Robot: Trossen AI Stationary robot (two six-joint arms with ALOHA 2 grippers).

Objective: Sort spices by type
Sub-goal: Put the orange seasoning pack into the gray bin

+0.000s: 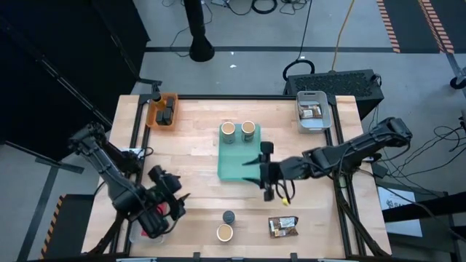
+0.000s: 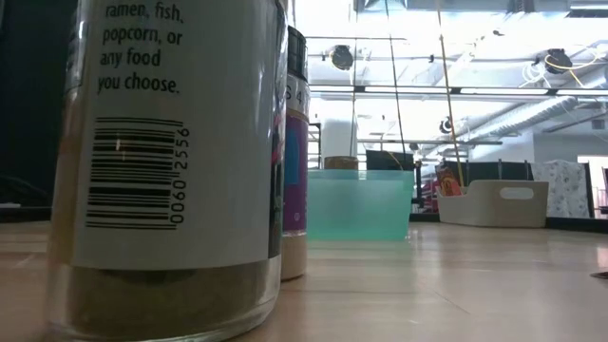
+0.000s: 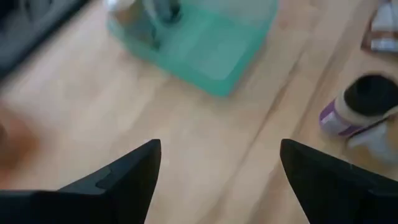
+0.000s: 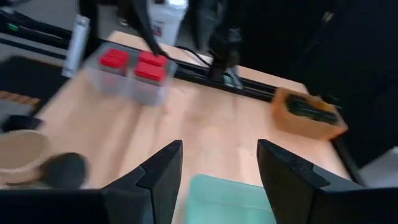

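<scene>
The teal tray (image 1: 237, 166) sits mid-table holding two tan jars (image 1: 238, 129) at its far end. The right gripper (image 1: 266, 175) hovers at its near right edge, fingers partly apart with nothing between them. The left gripper (image 1: 172, 198), spread wide and empty, hangs near the table's front left. Remaining: a loose tan jar (image 1: 224, 233), a small dark-capped jar (image 1: 228, 217) and a brown packet (image 1: 282, 227) at the front. Best to descend squarely over one jar, clear of its neighbour. The red boxes (image 4: 134, 64) show clearly only from the right wrist; the orange bin's (image 1: 162, 110) contents are unclear
</scene>
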